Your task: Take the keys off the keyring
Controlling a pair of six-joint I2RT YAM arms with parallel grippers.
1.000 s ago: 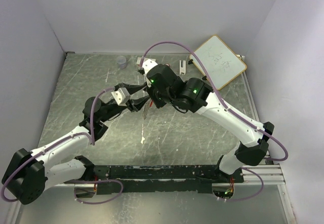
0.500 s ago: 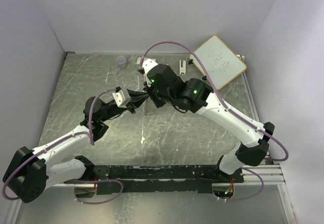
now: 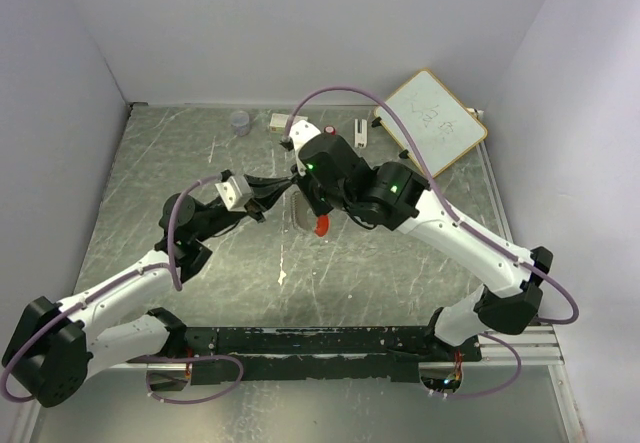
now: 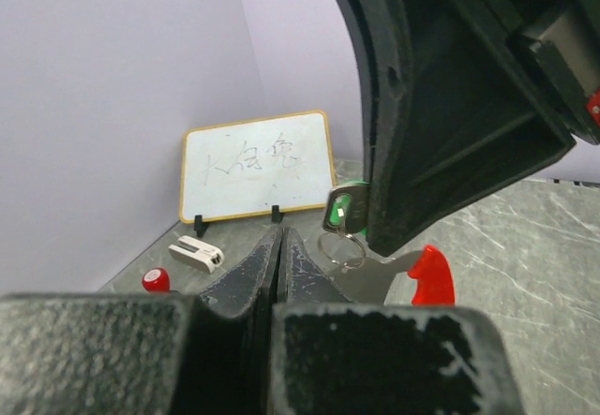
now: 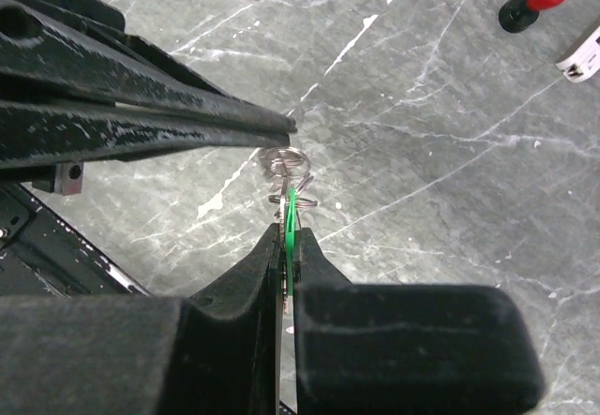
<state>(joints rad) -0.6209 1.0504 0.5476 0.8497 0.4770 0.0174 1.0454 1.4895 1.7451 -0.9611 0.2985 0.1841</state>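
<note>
While both hands meet in mid-air above the grey marbled desk (image 3: 370, 273), you have the whole bunch lifted off the surface. It hangs well to the left of the wood-framed whiteboard (image 3: 432, 120) and nearer the arm bases than that board. Your right hand (image 5: 289, 235) is clenched on the small flat bright green key (image 4: 349, 200), pinching it edge-on between its pads. The thin grey coiled metal keyring (image 5: 285, 160) loops out from that key, and the elongated flat red key (image 4: 431, 276) dangles free from it, held by nothing.

Your left hand (image 4: 278, 239) is pressed fully closed, with its tips right at the keyring's coil. You cannot tell from these views whether they have caught the wire or closed just beside it.

That doubt is your main risk. If the left tips have only a sliver of wire, or none, pulling the hands apart will likely let the keyring slip out. You would then drag the bunch along without opening the coil.

The edge-on pinch on the green key is thin too. A twist could rotate the key between the pads or pop it loose, dropping everything to the desk.

Watch the red key as well. It can swing, and if it comes off unheld it will probably fall and skid, possibly out towards the whiteboard.

The two hands are nearly touching, so a sideways correction could knock one against the other.
</note>
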